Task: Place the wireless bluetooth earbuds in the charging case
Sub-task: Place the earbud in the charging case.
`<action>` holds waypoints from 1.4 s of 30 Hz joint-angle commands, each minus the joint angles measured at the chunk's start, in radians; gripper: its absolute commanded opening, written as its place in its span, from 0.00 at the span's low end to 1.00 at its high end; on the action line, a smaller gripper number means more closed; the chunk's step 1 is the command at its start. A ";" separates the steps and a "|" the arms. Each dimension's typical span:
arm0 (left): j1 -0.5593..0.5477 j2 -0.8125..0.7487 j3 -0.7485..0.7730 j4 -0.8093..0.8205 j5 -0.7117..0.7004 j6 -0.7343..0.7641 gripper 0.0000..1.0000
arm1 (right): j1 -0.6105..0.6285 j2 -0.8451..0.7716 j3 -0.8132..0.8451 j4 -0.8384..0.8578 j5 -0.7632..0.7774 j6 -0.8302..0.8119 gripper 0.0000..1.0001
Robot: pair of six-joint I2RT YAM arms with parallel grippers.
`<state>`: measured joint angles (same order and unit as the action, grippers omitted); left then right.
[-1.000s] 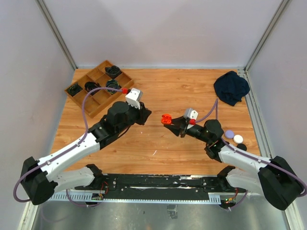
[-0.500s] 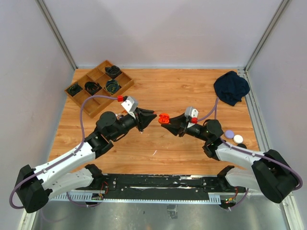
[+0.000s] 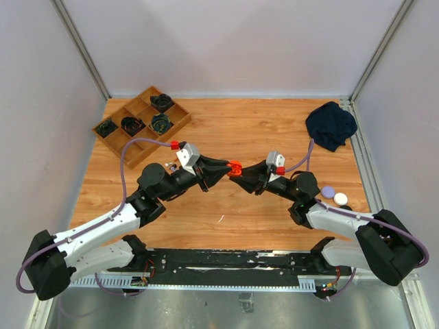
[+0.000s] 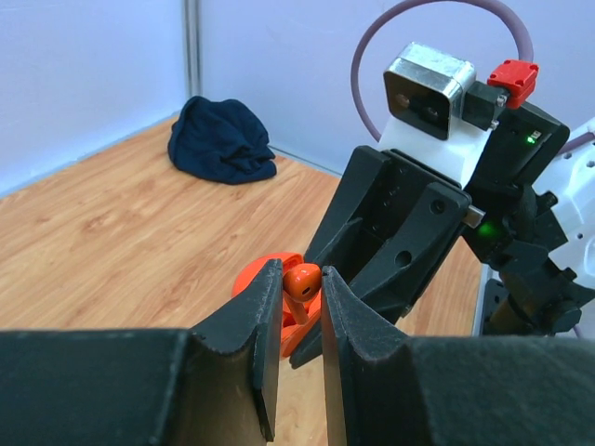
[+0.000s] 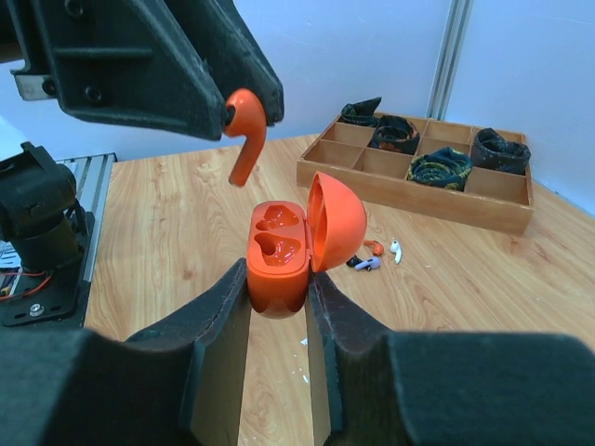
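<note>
Orange earbud (image 5: 244, 130) just abv open case (image 5: 277, 260)

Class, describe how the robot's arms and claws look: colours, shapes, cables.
The left arm and right arm have white lower links and black joints. The left claw and right claw are black, with two tapering fingers. A purplish cable with a red plug reaches a pale camera box at each wrist.

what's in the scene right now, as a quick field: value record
left tool: shut on orange earbud, stem pointing down
right tool: shut on orange case, lid open
case sockets: both empty
earbud position: close to the open case, not yet in it
table: loose earbuds, wooden tray, dark cloth
</note>
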<state>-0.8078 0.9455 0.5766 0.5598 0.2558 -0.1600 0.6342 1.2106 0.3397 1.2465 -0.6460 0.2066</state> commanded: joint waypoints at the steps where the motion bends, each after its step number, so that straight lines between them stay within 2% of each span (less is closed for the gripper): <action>1: -0.018 0.025 -0.008 0.088 0.024 0.021 0.19 | -0.008 -0.002 0.031 0.073 -0.017 0.016 0.10; 14: -0.029 0.075 -0.014 0.117 0.029 0.031 0.19 | -0.008 -0.017 0.024 0.080 -0.011 0.017 0.10; 34: -0.034 0.064 -0.043 0.117 -0.002 0.081 0.19 | -0.008 -0.032 0.021 0.087 -0.014 0.016 0.10; 42: -0.037 0.037 -0.067 0.115 0.006 0.074 0.28 | -0.010 -0.042 0.012 0.087 -0.005 0.001 0.10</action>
<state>-0.8291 1.0080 0.5346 0.6594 0.2565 -0.0971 0.6342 1.1980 0.3397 1.2610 -0.6506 0.2146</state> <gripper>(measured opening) 0.259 0.277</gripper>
